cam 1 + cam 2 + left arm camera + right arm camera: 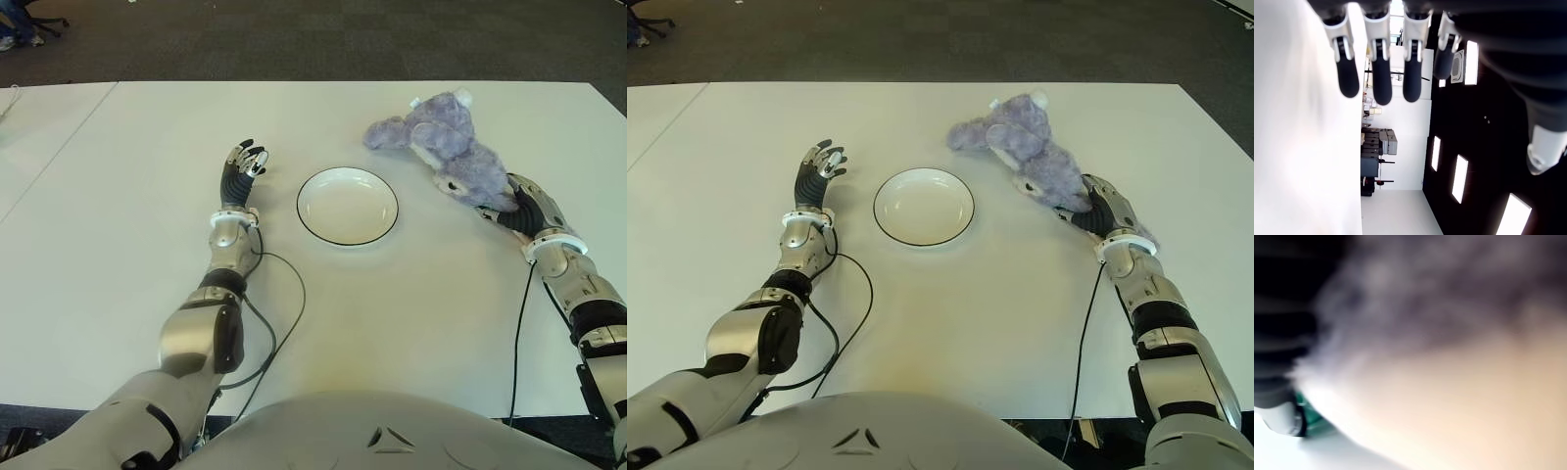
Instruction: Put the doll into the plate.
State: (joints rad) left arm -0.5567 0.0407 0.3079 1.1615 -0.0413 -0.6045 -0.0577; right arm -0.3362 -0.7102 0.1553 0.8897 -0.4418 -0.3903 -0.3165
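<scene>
A purple plush doll [446,147] lies on the white table [411,313], to the right of the plate. The white plate [348,206], round with a dark rim, holds nothing. My right hand [514,208] is at the doll's near end, with its fingers buried in the fur and closing on it. Purple fur [1449,293] fills the right wrist view. My left hand [243,162] shows left of the plate with its fingers [1382,73] spread and nothing in them.
Black cables [284,323] run from both wrists over the near part of the table. A second white table [39,147] adjoins on the left. Dark carpet [294,39] begins beyond the far edge.
</scene>
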